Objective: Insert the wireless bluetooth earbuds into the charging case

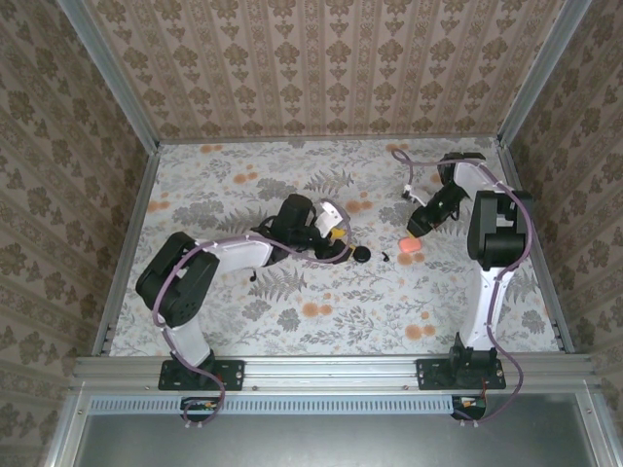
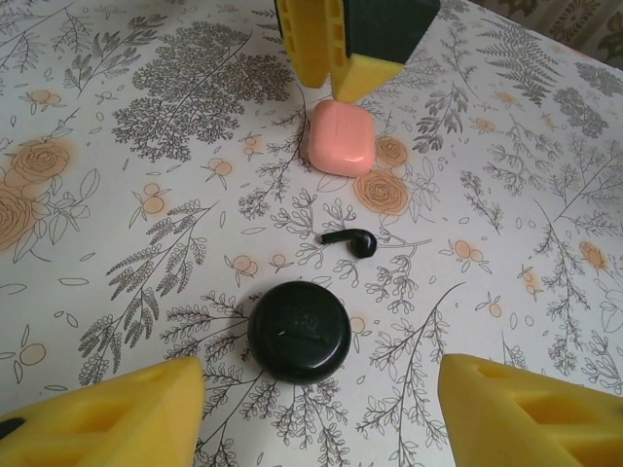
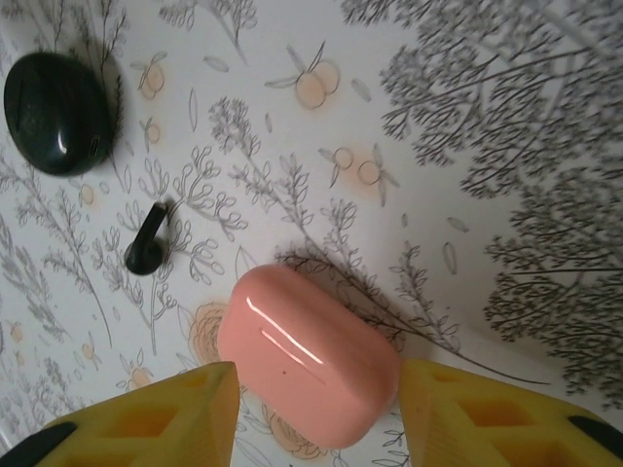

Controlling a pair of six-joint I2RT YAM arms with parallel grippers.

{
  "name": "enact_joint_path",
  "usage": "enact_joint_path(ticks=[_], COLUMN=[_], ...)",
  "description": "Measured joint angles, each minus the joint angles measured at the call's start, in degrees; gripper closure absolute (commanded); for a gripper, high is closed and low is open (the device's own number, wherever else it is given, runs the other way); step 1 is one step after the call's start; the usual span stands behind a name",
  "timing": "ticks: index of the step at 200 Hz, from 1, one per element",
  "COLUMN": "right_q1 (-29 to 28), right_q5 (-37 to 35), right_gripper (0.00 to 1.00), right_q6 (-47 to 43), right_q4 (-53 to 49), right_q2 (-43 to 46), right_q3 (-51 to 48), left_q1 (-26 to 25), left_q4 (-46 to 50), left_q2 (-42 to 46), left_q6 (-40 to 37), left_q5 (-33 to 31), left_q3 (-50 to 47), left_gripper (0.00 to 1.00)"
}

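The salmon-pink charging case (image 3: 310, 355) lies closed on the floral table, between the yellow fingers of my right gripper (image 3: 316, 418). The jaws are open and stand close to its two ends. One tiny black earbud (image 3: 146, 248) lies on the table just left of the case (image 1: 412, 245). In the left wrist view the earbud (image 2: 356, 240) sits between the case (image 2: 339, 138) and a black round disc (image 2: 299, 331). My left gripper (image 2: 321, 409) is open and holds nothing, its fingers wide apart just short of the disc.
The black disc (image 1: 361, 255) rests on the table left of the earbud (image 1: 387, 257). Patterned walls with metal rails enclose the table on three sides. Both arm bases are bolted at the near edge.
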State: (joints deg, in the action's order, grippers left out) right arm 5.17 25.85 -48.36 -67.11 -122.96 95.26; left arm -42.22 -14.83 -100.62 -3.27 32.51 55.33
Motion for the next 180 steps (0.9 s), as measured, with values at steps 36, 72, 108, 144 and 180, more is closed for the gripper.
enact_joint_path(ticks=[36,72,108,144,180], right_q1=[0.0,0.0,0.0,0.0,-0.1], right_q5=[0.1,1.7,4.2,4.7,4.9], right_gripper=[0.46,0.37,0.34,0.27,0.25], right_q6=[3.1,11.6,26.2,43.4,54.8], right_q4=[4.9,13.2,26.4,37.7,42.4], right_q2=[7.7,21.3,36.1,48.4,56.8], right_q3=[-3.6,-11.4,-25.3,-37.6,-44.6], left_q1=[-1.4,-4.3,-6.9,-7.6,-8.0], left_q4=[10.2,23.1,34.1,43.6,52.4], left_q2=[2.0,4.1,4.4,3.8,-1.3], left_q6=[-4.1,-8.3,-9.0,-7.2,-3.9], left_q5=[-1.3,-5.2,-10.7,-15.1,-18.8], left_q3=[5.7,15.2,22.8,30.0,39.8], left_gripper=[0.34,0.33,0.33,0.32,0.32])
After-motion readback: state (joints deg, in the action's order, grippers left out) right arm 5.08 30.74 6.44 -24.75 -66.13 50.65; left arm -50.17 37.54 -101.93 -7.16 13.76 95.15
